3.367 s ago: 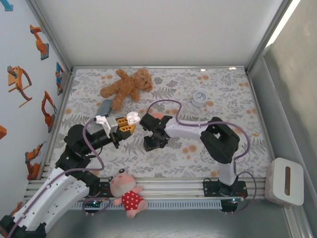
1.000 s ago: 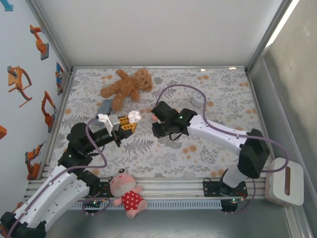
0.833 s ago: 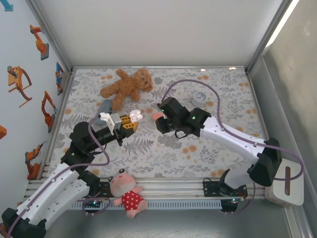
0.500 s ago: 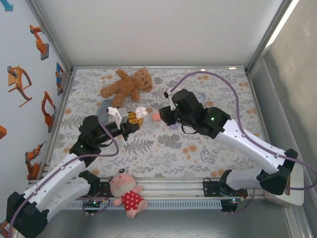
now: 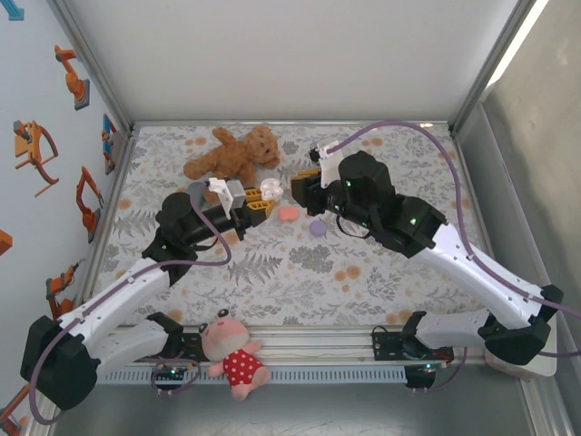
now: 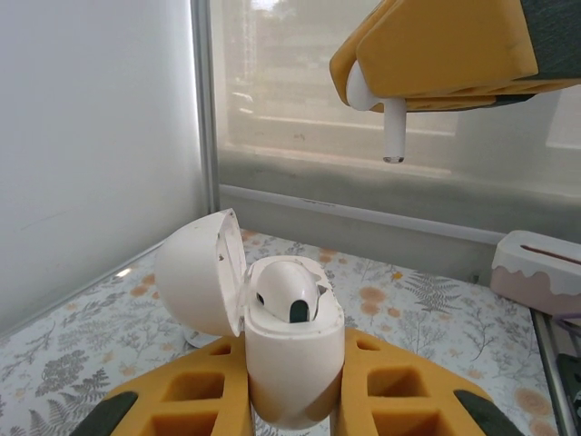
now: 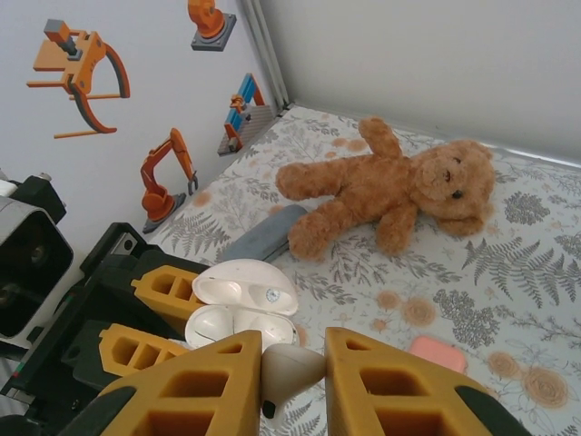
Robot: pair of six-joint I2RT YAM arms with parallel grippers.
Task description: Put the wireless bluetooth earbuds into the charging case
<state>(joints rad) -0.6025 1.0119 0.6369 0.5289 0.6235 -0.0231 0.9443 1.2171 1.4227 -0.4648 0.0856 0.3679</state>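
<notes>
A white earbud (image 7: 290,368) is pinched between the yellow fingers of the right gripper (image 7: 292,381). Its stem points down, and it hangs in the air just above and to one side of the open charging case (image 6: 292,359). The case is white and stands upright. The left gripper (image 6: 292,409) clamps its lower half, with the jaws set narrow around it. In the left wrist view the lid (image 6: 198,272) is swung back to the left, and a second earbud (image 6: 283,292) sits in one slot of the case.

From above, the two grippers meet over the far middle of the flowered cloth (image 5: 272,282), with their tips close but apart. On the cloth near them lie a small pink item (image 5: 288,214) and, near it, a small purple item (image 5: 318,230). A brown teddy bear (image 5: 231,154) lies farther back on the left, with a flat grey object (image 7: 263,234) near its leg. A pink doll (image 5: 231,350) in a red spotted dress sits at the near edge between the arm bases. A pale box with a slot (image 5: 524,331) stands off the cloth to the right.
</notes>
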